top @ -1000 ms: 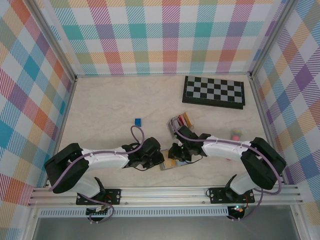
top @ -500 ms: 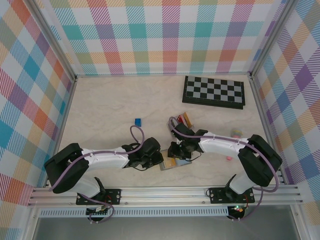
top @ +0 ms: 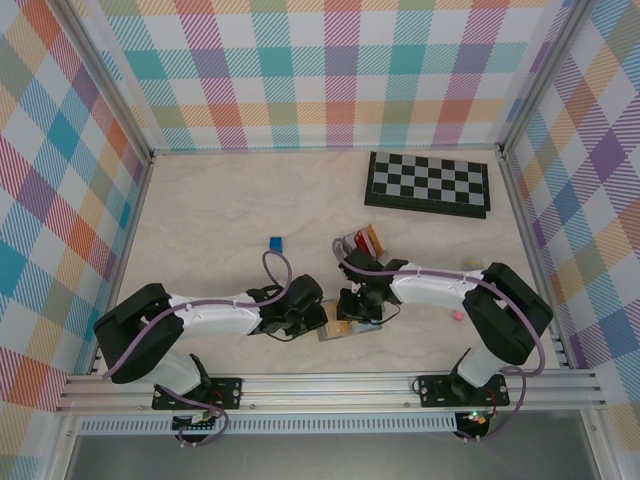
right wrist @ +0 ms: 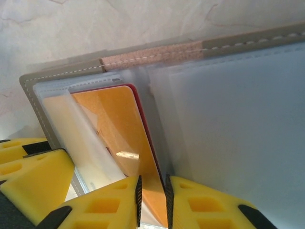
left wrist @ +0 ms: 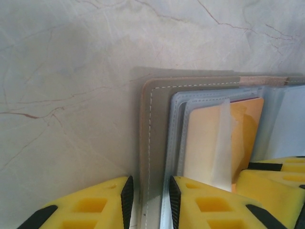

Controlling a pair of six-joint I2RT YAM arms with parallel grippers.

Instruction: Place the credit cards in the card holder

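Note:
The grey card holder (top: 345, 329) lies open near the table's front edge. My left gripper (left wrist: 148, 200) is part open astride its stitched grey cover's edge. An orange credit card (right wrist: 114, 119) with a red card's edge behind it sits part-way in a clear inner sleeve. My right gripper (right wrist: 152, 196) is part open around this orange card's lower end. The card's cream-looking part is seen through the cloudy sleeve. In the top view the left gripper (top: 312, 318) and right gripper (top: 354, 306) meet over the holder, hiding most of it.
A small upright rack of coloured cards (top: 362, 241) stands just behind the right gripper. A folded chessboard (top: 428, 184) lies at the back right. A blue block (top: 275, 243) sits left of centre. Small pink items (top: 470, 266) lie to the right. Checked walls enclose the table.
The right arm has turned its gripper a little over the holder. Its jaws widened briefly, then narrowed around the orange card. The left arm has stayed put.

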